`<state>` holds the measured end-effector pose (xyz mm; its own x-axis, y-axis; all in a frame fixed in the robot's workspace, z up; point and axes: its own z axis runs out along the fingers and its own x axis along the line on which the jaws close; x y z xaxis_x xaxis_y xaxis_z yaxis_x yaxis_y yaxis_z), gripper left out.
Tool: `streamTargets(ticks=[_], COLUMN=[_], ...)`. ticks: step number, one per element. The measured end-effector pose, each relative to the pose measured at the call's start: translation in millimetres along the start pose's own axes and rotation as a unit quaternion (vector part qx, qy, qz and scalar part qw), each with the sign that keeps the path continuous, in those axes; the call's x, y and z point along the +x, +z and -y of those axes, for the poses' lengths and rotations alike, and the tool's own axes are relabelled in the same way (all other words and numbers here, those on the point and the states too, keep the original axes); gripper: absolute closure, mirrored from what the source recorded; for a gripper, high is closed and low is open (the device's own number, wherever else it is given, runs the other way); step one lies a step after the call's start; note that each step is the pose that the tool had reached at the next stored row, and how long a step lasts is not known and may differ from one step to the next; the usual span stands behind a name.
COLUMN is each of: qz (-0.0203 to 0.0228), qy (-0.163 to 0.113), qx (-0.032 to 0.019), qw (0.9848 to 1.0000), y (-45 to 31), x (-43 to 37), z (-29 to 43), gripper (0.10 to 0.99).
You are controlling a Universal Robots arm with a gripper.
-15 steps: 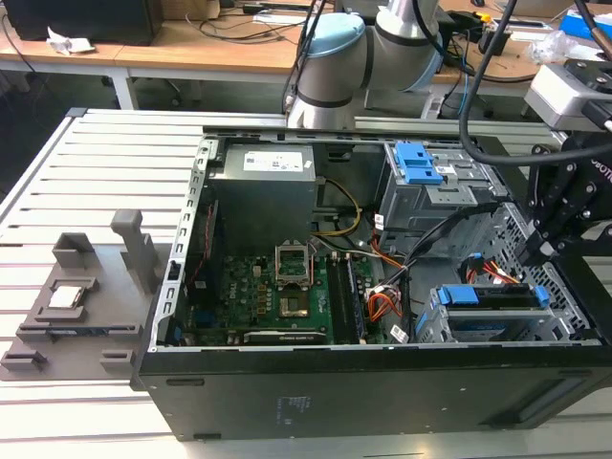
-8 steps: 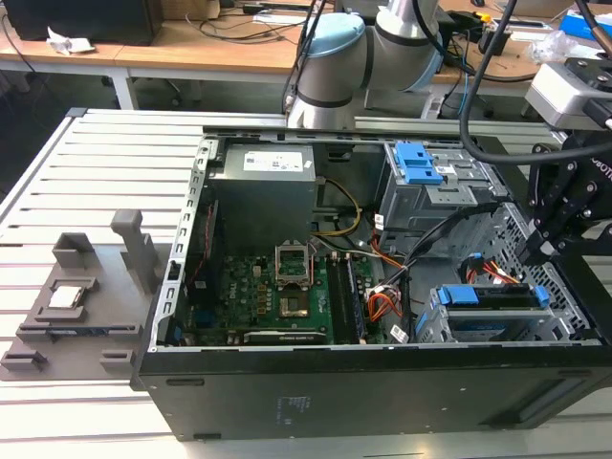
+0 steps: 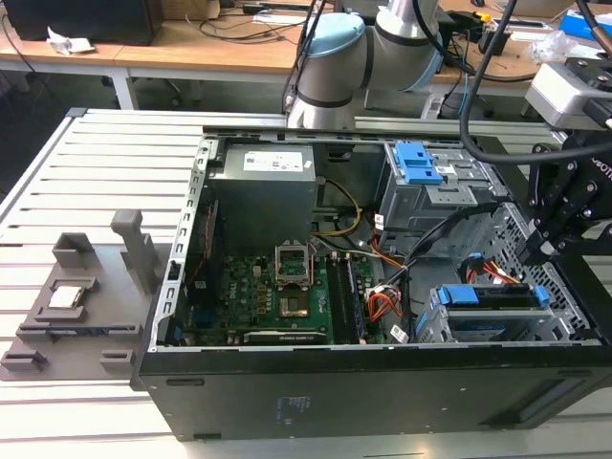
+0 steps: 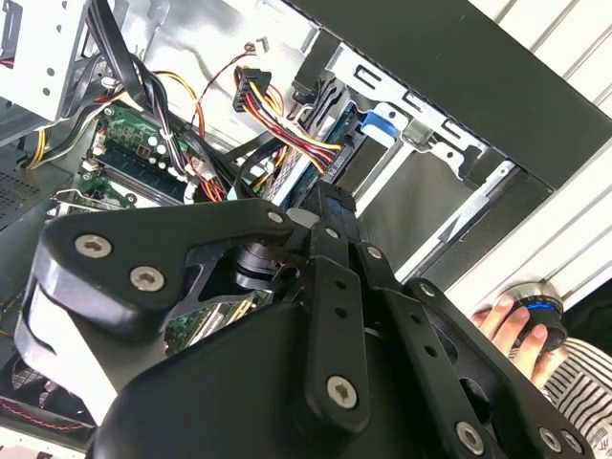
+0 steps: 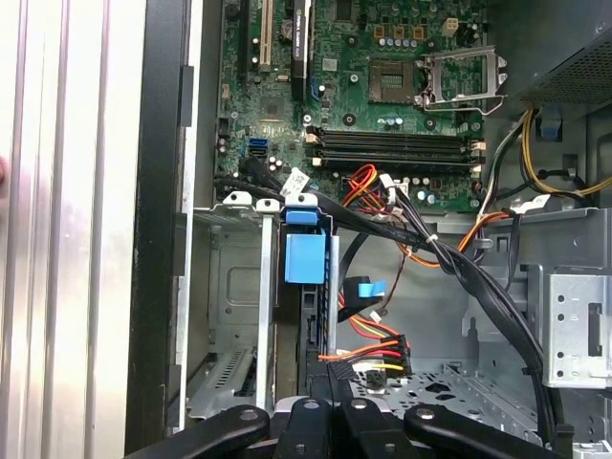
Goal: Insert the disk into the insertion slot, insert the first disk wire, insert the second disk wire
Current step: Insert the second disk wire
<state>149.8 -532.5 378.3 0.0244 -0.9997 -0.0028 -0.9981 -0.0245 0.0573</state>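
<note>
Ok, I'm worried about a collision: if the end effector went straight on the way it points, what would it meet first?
Probably the disk, seated in the insertion slot ahead of the end effector in the first wrist view. The red-and-yellow wire plug beside it is close; depth is unclear.

A big table made of long, pale grey metal strips lies across the front of the exterior view. The strips run side by side with thin dark lines between them, and they shine a little in the light. Behind the table stand brown wooden desks with white legs. On the desks lie black wires, a dark box and a scrunched-up white paper. Under the desks the floor is dark grey. The light in the room is soft and even.
</note>
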Motion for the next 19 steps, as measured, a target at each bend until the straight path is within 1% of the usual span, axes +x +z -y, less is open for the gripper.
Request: streamTargets(ticks=[1,2,3,7,9,17,19], qz=[0.0,0.0,0.0,0.0,0.0,0.0,0.0], qy=[0.0,0.0,0.0,0.0,0.0,0.0,0.0], qx=[0.0,0.0,0.0,0.0,0.0,0.0,0.0], qw=[1.0,1.0,1.0,1.0,1.0,1.0,1.0], y=[0.0,0.0,-0.1,-0.1,0.4,0.9,1.0], x=[0.0,0.0,0.0,-0.6,-0.8,-1.1,-1.2], z=[0.0,0.0,0.0,-1.1,-8.9,-15.9,-19.4], gripper=[0.851,0.851,0.784,0.784,0.784,0.784,0.784])
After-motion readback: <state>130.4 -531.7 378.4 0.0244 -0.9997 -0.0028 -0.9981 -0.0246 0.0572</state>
